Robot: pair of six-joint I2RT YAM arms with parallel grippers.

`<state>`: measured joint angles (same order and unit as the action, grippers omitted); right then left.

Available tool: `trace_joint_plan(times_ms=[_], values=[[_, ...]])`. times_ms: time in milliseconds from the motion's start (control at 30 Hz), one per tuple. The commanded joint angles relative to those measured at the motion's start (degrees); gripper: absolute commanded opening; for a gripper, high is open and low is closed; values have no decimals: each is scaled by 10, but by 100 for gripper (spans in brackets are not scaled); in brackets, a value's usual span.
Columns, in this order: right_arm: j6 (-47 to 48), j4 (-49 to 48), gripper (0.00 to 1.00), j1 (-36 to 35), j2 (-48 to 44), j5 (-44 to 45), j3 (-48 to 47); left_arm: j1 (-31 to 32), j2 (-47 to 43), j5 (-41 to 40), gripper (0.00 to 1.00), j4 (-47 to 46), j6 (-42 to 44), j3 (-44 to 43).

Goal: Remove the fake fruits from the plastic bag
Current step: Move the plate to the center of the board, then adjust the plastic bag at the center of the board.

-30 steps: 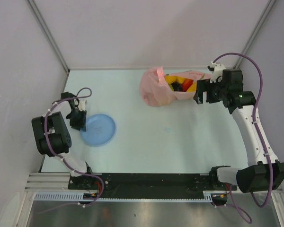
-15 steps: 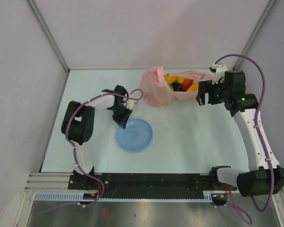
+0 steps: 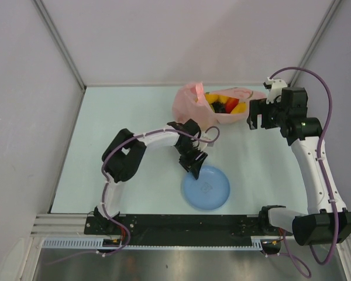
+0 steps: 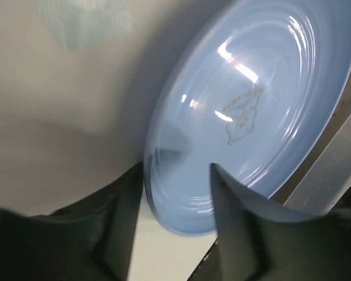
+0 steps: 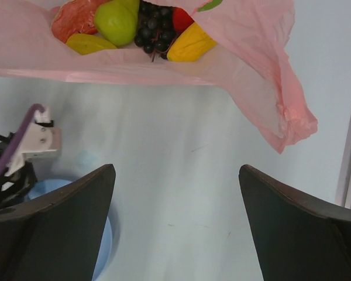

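Top view: plastic bag (image 3: 190, 108) lies at the far side of the desk (image 3: 134, 117), mouth turned toward the right pincer (image 3: 253, 114); fake fruits (image 3: 225, 105) all inside it, just beside that pincer
Left wrist: left pincer (image 4: 176, 216) released, jaws parted astride the rim of the blue plate (image 4: 251, 105); no fruit here
Right wrist: right pincer spread wide and empty; fruits straight ahead past the bag's lip, grape bunch (image 5: 154, 29) in the middle
Nearer arm: the right, by my judgement; its line runs straight into the mouth
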<state>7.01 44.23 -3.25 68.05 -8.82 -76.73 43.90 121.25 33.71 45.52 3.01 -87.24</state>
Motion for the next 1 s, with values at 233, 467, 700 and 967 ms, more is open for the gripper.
trace_joint_plan(times_ms=[233,467,700,967], values=[[29,-62,90,-68,-1,56,-62,-221,-387,129,75,8,84,94],[-6,-110,89,-120,38,85,-92,-204,-401,87,85,-271,-148,4],[-20,-109,89,-127,67,63,-114,-180,-322,87,83,-378,-322,-47],[-28,-125,89,-136,96,54,-106,-146,-220,73,83,-393,-400,-119]])
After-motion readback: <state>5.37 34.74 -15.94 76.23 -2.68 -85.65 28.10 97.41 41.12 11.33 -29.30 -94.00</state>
